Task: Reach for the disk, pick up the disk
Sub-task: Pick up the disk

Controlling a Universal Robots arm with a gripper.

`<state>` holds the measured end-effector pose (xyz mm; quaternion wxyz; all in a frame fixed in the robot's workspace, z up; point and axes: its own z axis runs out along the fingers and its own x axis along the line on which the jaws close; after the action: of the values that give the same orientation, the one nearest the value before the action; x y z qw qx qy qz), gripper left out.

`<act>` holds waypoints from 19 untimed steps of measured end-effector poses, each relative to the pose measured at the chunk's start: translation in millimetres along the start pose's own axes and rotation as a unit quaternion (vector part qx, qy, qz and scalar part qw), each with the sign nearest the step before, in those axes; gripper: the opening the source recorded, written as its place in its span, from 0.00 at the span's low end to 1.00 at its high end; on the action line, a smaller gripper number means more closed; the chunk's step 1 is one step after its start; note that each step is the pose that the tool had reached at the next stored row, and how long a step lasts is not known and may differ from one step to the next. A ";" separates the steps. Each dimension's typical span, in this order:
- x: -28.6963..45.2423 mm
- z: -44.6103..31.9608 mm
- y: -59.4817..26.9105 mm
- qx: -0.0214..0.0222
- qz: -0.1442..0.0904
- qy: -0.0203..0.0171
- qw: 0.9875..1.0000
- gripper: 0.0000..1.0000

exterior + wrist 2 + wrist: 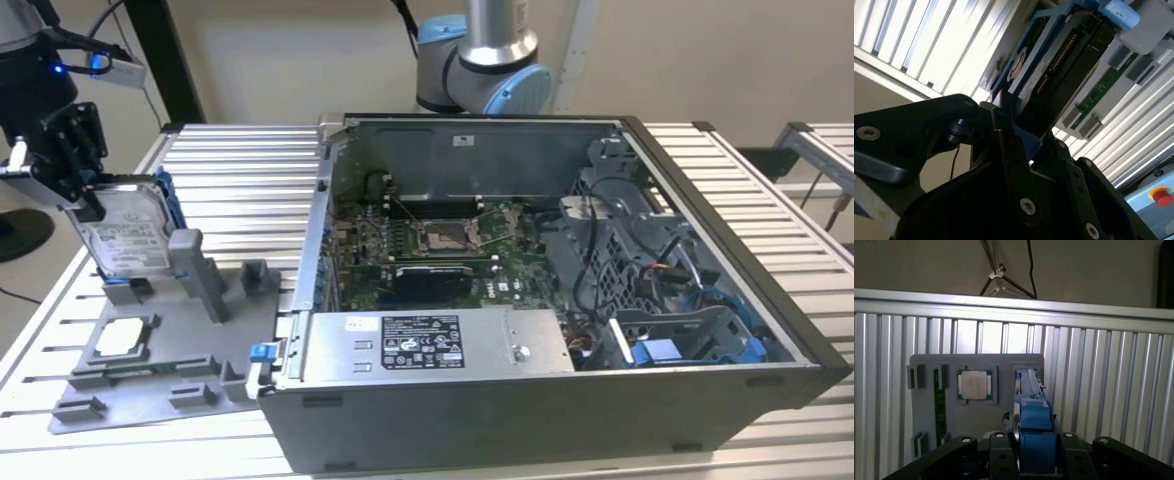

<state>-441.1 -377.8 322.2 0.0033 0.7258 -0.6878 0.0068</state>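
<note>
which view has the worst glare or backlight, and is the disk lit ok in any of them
Second wrist view is worst: the table slats blow out white, leaving the hand and disk mostly dark. First wrist view: slats glare brightly, but the disk's blue edge is evenly lit. Exterior view: soft even light, disk label well lit.

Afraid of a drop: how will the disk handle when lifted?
Likely stiff and heavy for its size: the disk is a flat metal block. Held by its top edge in the end effector, it may slip on plastic.

Beige wall (267, 60) behind; ribbed aluminium tabletop (240, 170) brightly lit; black post (170, 60) near wall
</note>
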 end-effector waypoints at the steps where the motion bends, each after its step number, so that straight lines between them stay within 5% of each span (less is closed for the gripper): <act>1: 0.0 0.0 0.0 0.000 0.000 0.000 1.000 0.00; 3: 0.1 -0.3 0.2 0.000 0.000 -0.001 1.000 0.00; 5: 0.0 -0.8 0.5 0.001 0.000 -0.012 1.000 0.00; 6: -0.1 -1.6 0.9 0.001 0.000 -0.013 1.000 0.00; 10: 0.1 -7.1 2.4 0.008 0.000 -0.013 1.000 0.00; 14: 0.0 -11.8 4.6 0.024 0.000 -0.012 1.000 0.00; 19: 0.1 -23.9 7.9 0.033 0.000 -0.012 0.999 0.00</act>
<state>-449.1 -378.0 346.1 -0.0285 0.7256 -0.6873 0.0206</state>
